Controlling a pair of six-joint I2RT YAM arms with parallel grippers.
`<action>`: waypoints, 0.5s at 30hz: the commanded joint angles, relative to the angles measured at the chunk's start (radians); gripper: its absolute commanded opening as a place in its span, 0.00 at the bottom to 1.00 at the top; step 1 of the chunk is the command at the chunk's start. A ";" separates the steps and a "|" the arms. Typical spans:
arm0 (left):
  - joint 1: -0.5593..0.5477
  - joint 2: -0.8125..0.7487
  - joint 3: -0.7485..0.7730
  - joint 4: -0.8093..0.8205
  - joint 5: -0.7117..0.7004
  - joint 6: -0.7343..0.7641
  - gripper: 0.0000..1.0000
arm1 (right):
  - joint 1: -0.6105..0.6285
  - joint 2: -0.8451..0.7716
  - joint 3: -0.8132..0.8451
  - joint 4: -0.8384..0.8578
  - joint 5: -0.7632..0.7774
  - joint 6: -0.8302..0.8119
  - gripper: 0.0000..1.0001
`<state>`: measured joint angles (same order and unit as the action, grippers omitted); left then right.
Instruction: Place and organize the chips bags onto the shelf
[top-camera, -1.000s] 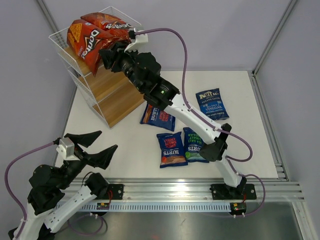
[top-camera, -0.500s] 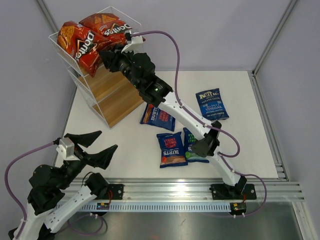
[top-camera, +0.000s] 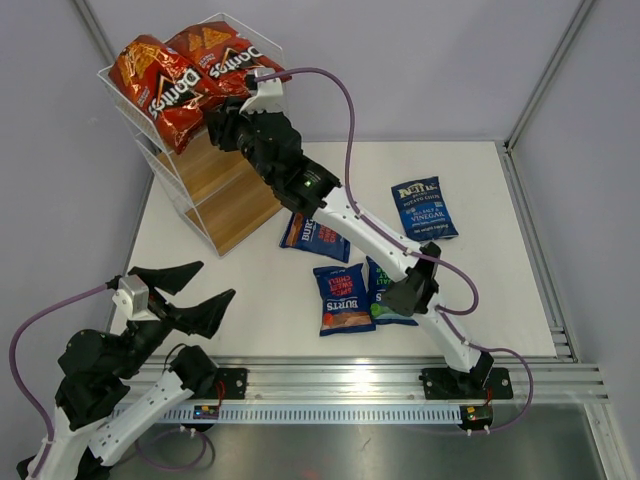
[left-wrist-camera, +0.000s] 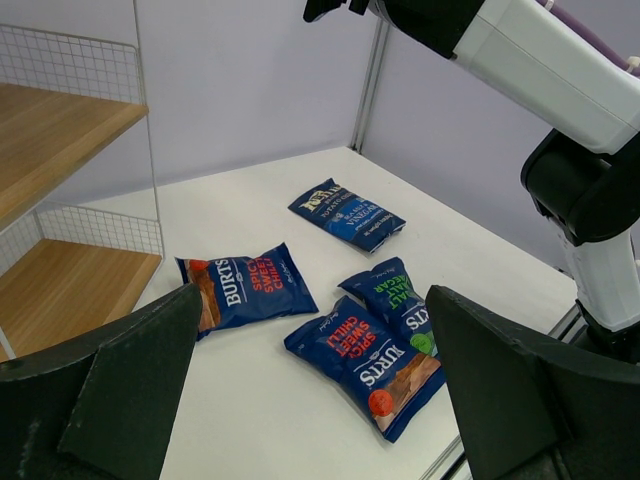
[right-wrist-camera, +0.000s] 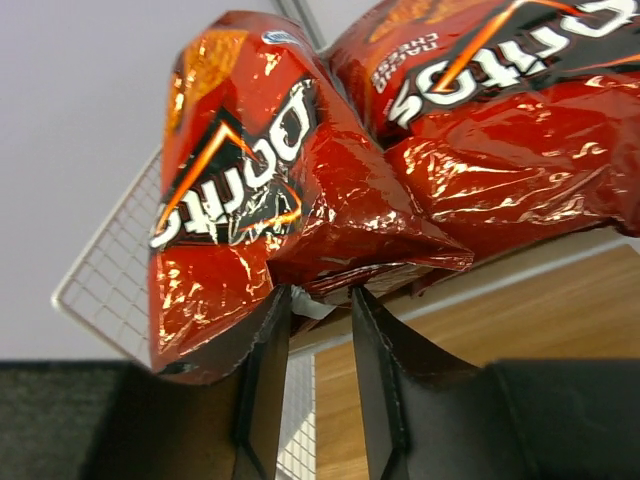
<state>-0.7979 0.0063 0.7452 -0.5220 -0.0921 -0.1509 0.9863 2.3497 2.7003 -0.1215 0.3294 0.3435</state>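
Note:
My right gripper (top-camera: 215, 115) reaches to the top tier of the white wire shelf (top-camera: 215, 200). In the right wrist view the gripper (right-wrist-camera: 320, 295) has let go of the lower edge of a red Doritos bag (right-wrist-camera: 250, 190), which rests on the top tier (top-camera: 155, 85). The second Doritos bag (top-camera: 225, 50) lies beside it (right-wrist-camera: 500, 110). Several dark blue bags lie on the table: a Kettle (top-camera: 425, 207) and three Burts (top-camera: 315, 233) (top-camera: 343, 297) (top-camera: 388, 290). My left gripper (top-camera: 190, 290) is open and empty near the table's front left (left-wrist-camera: 312, 300).
The shelf's two lower wooden boards (left-wrist-camera: 60, 285) hold nothing that shows. The right arm (top-camera: 380, 235) stretches across the table above the blue bags. A metal rail (top-camera: 400, 385) runs along the near edge. Grey walls close in the back and sides.
My right gripper has shifted the red Doritos bag a little to the left on the top tier beside the other one. The left arm has not moved.

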 joint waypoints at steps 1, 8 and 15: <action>0.005 -0.161 -0.003 0.036 0.017 0.002 0.99 | 0.011 -0.093 0.001 -0.055 0.109 -0.054 0.40; 0.008 -0.163 -0.003 0.033 0.005 0.001 0.99 | 0.008 -0.141 -0.033 -0.067 0.022 -0.052 0.51; 0.008 -0.147 0.000 0.020 -0.104 -0.019 0.99 | 0.008 -0.285 -0.140 -0.093 -0.078 -0.050 0.59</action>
<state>-0.7959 0.0063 0.7437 -0.5240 -0.1230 -0.1577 0.9871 2.2009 2.5980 -0.2226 0.3088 0.3096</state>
